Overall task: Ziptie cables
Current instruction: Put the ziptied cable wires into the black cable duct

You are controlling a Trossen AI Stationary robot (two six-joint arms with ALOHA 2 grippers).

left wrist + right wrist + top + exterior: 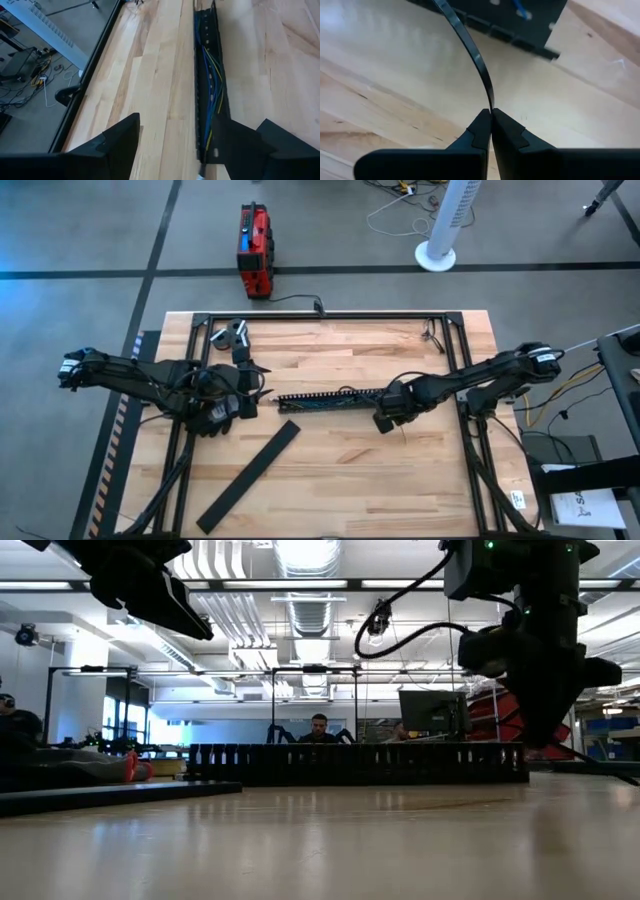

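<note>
While the right end effector (491, 131) pinches a thin zip tie (470, 50), the strip could slip free; the left end effector (200, 150) gapes by the cables (210, 75).

The cables (209, 85) are seen as a few thin wires in blue, yellow-green and dark tones, laid lengthwise inside a long black comb-toothed duct (330, 399) at the centre of the high view. In the left wrist view they run loosely side by side along the channel, from the upper middle of the frame toward the lower middle. A short blue piece (521, 10) shows at the duct's end, top of the right wrist view.
</note>
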